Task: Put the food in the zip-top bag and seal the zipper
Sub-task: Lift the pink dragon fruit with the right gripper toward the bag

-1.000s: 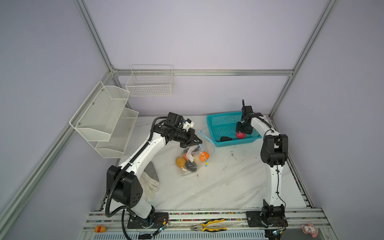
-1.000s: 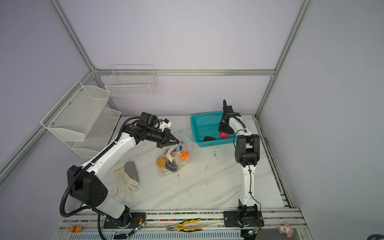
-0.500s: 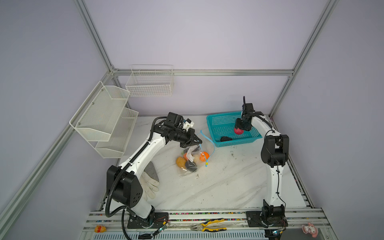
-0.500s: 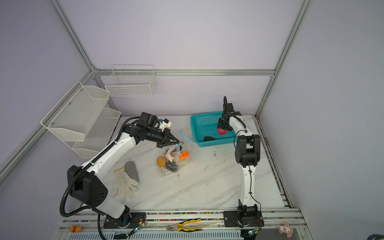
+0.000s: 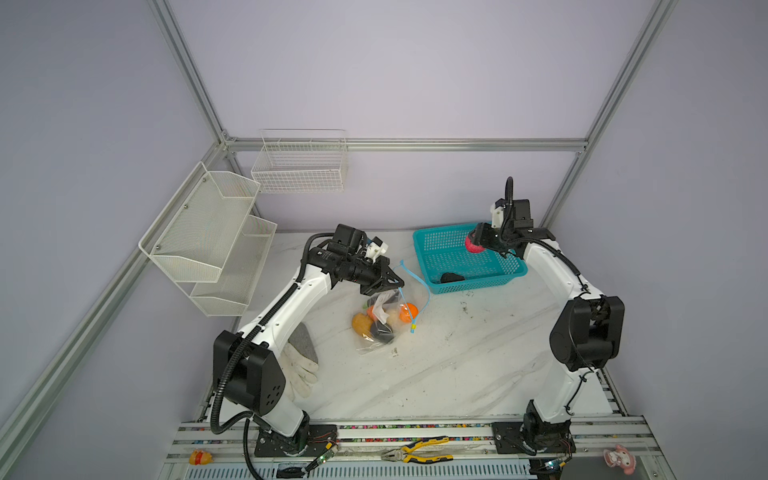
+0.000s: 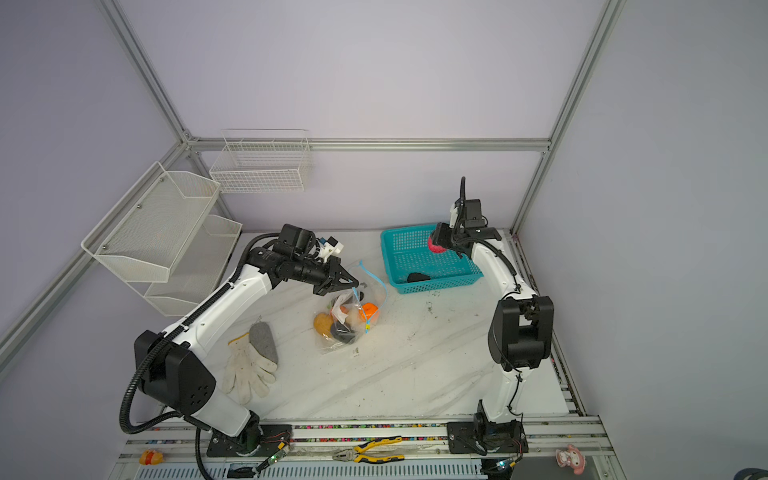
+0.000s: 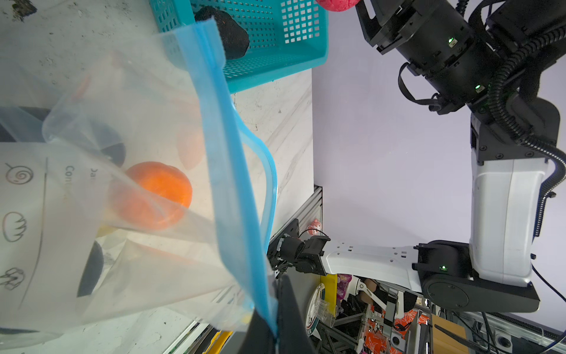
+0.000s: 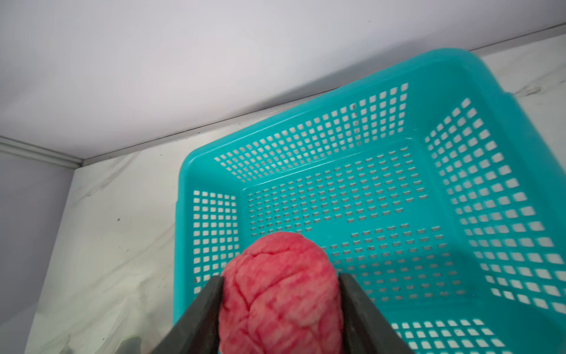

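The clear zip-top bag (image 5: pixel 384 320) (image 6: pixel 343 322) sags on the table with orange (image 7: pixel 159 193), yellow-orange (image 5: pixel 360 322) and dark food inside. My left gripper (image 5: pixel 397 284) (image 7: pixel 277 325) is shut on its light-blue zipper (image 7: pixel 223 147) and holds the mouth edge up. The slider tab (image 6: pixel 367 330) hangs low. My right gripper (image 5: pixel 478 241) (image 8: pixel 280 275) is shut on a pink food piece (image 8: pixel 280 294) (image 6: pixel 436 246), held above the teal basket (image 5: pixel 478 286) (image 8: pixel 459 79). A dark food piece (image 5: pixel 453 277) (image 7: pixel 229 33) lies in the basket.
A white glove (image 5: pixel 301 365) lies beside the left arm's base. Wire shelves (image 5: pixel 208 237) stand at the left wall. Pliers (image 5: pixel 415 451), a yellow-red toy figure (image 5: pixel 199 457) and a pink doll (image 5: pixel 619 457) sit on the front rail.
My right gripper has lifted the pink food piece up out of the basket. The left arm and the bag have not moved.
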Action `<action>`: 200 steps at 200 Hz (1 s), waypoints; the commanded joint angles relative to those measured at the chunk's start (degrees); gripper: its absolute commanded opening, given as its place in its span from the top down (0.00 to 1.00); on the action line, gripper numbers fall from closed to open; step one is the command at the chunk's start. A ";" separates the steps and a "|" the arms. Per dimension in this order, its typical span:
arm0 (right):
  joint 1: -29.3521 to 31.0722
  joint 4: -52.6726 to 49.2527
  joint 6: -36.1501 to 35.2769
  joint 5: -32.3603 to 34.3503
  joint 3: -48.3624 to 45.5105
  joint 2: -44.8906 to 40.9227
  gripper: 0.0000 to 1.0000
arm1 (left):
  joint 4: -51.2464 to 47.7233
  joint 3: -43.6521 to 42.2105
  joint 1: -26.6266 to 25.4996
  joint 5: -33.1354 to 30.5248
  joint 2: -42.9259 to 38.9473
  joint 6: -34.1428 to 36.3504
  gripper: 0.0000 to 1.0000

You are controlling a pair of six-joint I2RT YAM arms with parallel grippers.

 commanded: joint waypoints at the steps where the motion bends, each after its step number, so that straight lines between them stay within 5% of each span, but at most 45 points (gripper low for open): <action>1: 4.06 4.55 2.63 -6.40 -4.21 -5.77 0.44 | 1.79 0.05 0.36 0.11 -1.70 -0.53 1.00; 72: 16.55 7.85 7.15 -10.95 -18.07 -22.65 0.44 | 1.80 0.49 0.38 -0.41 -2.13 -1.42 1.00; 129: 26.25 13.37 10.45 -11.21 -23.70 -23.43 0.44 | 1.71 0.41 0.34 -0.87 -2.94 -1.94 1.00; 200: 27.04 12.08 8.52 -7.51 -27.50 -22.91 0.43 | 1.71 0.48 0.35 -1.06 -4.40 -2.30 1.00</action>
